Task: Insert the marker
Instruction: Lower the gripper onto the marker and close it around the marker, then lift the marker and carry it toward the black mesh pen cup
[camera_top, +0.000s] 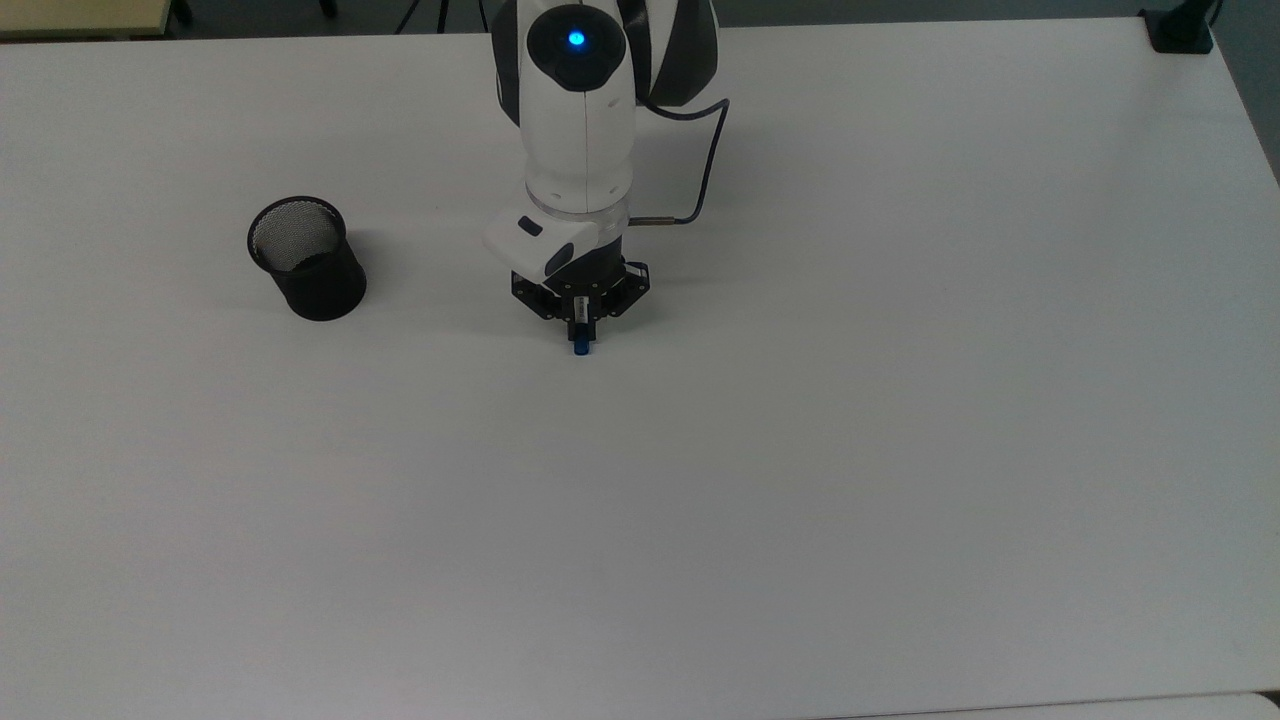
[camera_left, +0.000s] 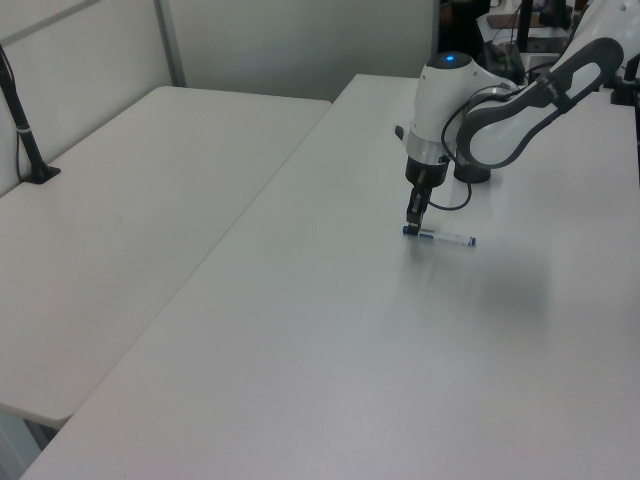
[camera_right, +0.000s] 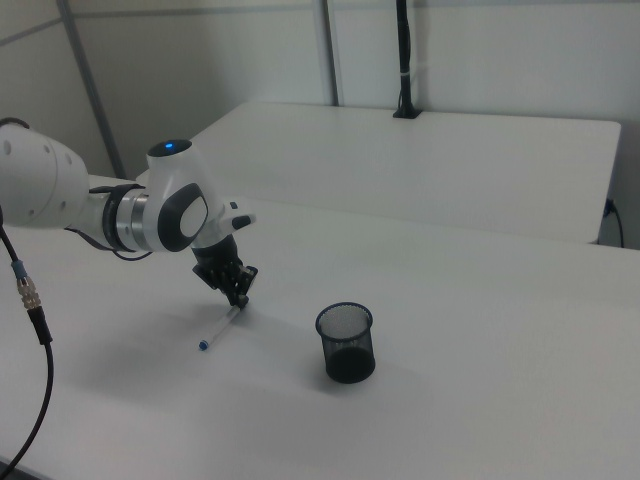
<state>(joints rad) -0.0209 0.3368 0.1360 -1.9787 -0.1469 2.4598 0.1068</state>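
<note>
The white Franka arm enters from the top centre of the top view, its rounded, glossy plastic shell carrying a lit blue dot, and bends so that the wrist points straight down at the table (camera_top: 900, 450). In the left view the arm sits in the upper right of the frame, a grey-and-white elbow arching back toward the right edge; in the right view it comes in from the left edge, with a thin dark cable hanging down the frame's left side.

The black gripper (camera_top: 581, 322) stands just above centre in the top view, low over the tabletop. Its two fingers are drawn close together around the marker (camera_top: 580, 345), pinching it near the capped end; the marker lies flat on the table. In the top view only the blue cap pokes out below the fingers. In the left view the marker (camera_left: 441, 237) is a slim white rod stretching to the right of the gripper (camera_left: 413, 222), and in the right view the marker (camera_right: 219, 329) slants down and left from the gripper (camera_right: 238, 297), ending in a small blue tip.

The cup (camera_top: 306, 257), a black wire-mesh cylinder with an open round mouth, stands upright at the left of the top view, well apart from the marker. The table is smooth, matte white.
</note>
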